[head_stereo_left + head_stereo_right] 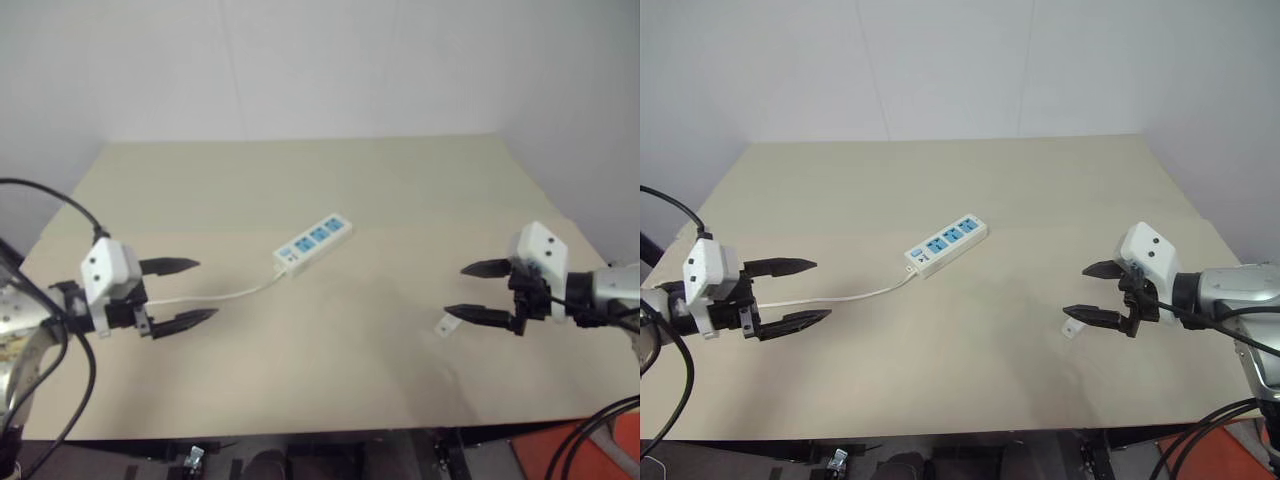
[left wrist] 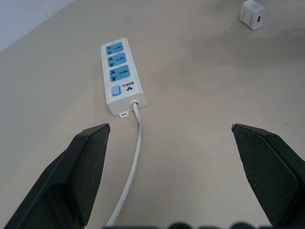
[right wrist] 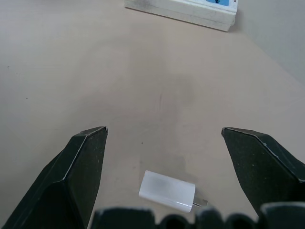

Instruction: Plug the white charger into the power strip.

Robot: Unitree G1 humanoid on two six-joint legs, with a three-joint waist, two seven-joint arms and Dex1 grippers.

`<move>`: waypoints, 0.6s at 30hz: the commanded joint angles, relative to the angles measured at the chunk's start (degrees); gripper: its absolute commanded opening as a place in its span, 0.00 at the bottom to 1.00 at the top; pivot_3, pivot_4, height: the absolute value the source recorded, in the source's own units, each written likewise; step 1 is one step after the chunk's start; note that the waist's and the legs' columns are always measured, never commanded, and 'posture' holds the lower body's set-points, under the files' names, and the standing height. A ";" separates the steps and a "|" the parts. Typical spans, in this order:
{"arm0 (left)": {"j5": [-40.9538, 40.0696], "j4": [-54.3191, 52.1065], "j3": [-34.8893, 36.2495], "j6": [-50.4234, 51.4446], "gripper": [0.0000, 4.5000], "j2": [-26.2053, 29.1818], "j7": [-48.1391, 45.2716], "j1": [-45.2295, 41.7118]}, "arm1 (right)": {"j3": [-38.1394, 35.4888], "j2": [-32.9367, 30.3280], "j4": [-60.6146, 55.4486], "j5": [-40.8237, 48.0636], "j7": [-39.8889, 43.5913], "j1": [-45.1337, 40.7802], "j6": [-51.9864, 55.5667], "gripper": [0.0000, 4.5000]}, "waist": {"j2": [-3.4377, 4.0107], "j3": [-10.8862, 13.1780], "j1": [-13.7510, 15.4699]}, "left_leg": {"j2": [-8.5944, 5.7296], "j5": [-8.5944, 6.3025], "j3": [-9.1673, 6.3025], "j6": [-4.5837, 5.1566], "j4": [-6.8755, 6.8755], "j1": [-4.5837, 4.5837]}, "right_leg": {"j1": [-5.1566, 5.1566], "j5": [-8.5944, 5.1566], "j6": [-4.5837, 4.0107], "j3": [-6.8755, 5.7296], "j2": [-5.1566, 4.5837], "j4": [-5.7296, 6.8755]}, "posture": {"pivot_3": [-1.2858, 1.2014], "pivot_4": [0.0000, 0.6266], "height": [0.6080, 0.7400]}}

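Note:
The power strip (image 1: 313,241) lies at a slant in the middle of the beige table, three blue socket faces up, its thin white cord (image 1: 225,295) trailing toward my left gripper. The white charger (image 1: 1072,327) lies flat on the table at the right, just below and in front of my right gripper (image 1: 1086,292), its prongs showing in the right wrist view, charger (image 3: 167,191). My right gripper is open and hovers over the charger, not touching it. At the table's left my left gripper (image 1: 193,292) stands open and empty, pointing toward the strip (image 2: 120,76).
The table (image 1: 330,370) is a plain beige sheet with a white wall behind. Black cables hang off both arms at the lower corners. The table's front edge runs well below both grippers.

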 commanded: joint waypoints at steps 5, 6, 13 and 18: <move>-0.53 -0.68 -0.36 -0.34 1.00 0.39 0.16 -0.85 | -1.84 -1.67 -1.74 1.74 -0.46 0.33 0.09 1.00 | 0.00 0.00 0.02 | 0.00 0.00 0.00 0.00 0.00 0.00 | 0.00 0.00 0.00 0.00 0.00 0.00 | 0.52 0.24 1.00; -0.38 -0.60 -0.64 -0.38 1.00 0.17 0.49 -1.05 | -1.83 -1.75 -1.70 1.81 -0.52 0.33 0.06 1.00 | 0.00 0.00 0.02 | 0.00 0.00 0.00 0.00 0.00 0.00 | 0.00 0.00 0.00 0.00 -0.01 0.00 | 0.52 0.24 1.00; 7.75 4.59 -14.12 8.95 1.00 -3.13 12.10 -12.88 | -0.57 -1.82 -1.30 2.25 -0.95 -1.24 -0.41 1.00 | 0.00 0.00 0.65 | -0.04 0.00 -0.06 0.00 0.05 0.10 | 0.24 0.01 0.01 -0.07 -0.01 0.00 | 0.52 0.24 1.00; 13.00 11.74 -23.99 10.30 1.00 -6.61 12.19 -21.07 | -0.19 -1.66 -1.72 3.02 -1.20 -2.59 -0.26 1.00 | -0.03 0.02 0.29 | -0.05 -0.02 -0.07 0.04 0.04 0.27 | 0.49 0.00 0.03 -0.09 0.01 -0.01 | 0.52 0.24 1.00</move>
